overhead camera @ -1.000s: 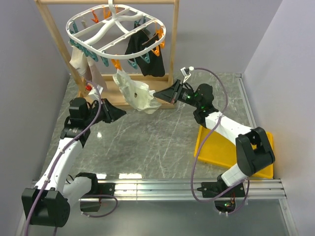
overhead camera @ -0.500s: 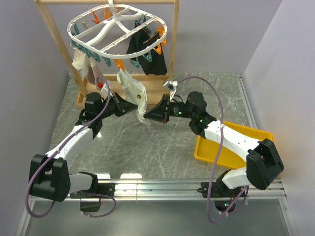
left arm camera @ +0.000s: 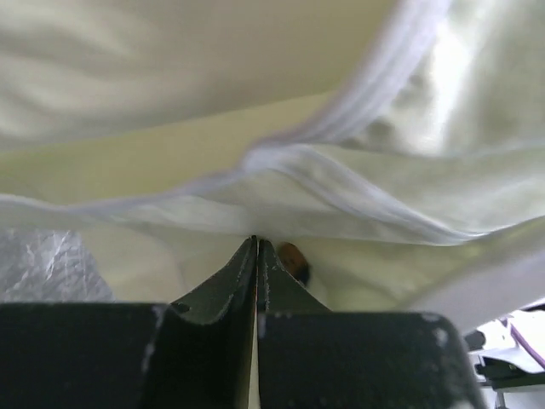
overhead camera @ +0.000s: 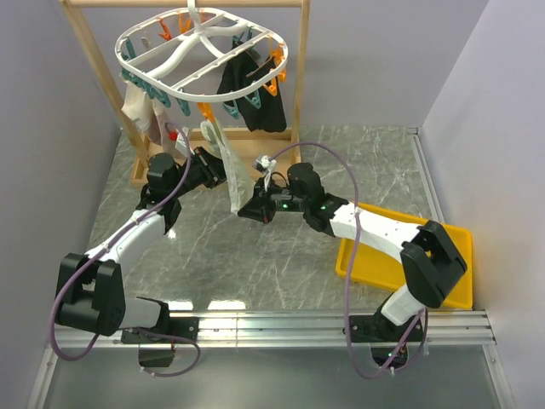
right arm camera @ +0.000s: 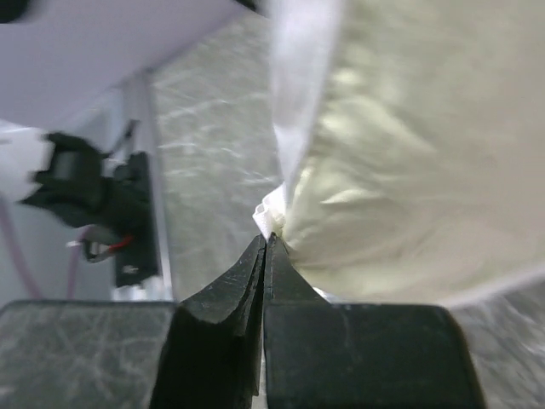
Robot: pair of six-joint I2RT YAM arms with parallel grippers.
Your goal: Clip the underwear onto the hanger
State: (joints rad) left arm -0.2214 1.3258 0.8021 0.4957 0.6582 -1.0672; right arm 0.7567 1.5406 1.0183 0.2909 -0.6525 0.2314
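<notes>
Looked mid-step: held underwear (overhead camera: 228, 166) taut btwn hanger's orange clip & right gripper (overhead camera: 242, 210), closed on its lower edge; left gripper closed on nothing, next to the cloth. Sat under hanger (overhead camera: 223, 100), up & behind both tips. Prob. needed next: lifting free edge to a clip (overhead camera: 204, 111).

**Nothing legible in any view**

No word, number, brand or sign can be read in the overhead view or in either wrist view. A small white tag (overhead camera: 266, 161) in the overhead view is too small to tell whether it bears print. In the left wrist view, the small dark spot (left arm camera: 294, 259) on the underwear (left arm camera: 358, 187) is a blurred mark with no readable shape.
</notes>
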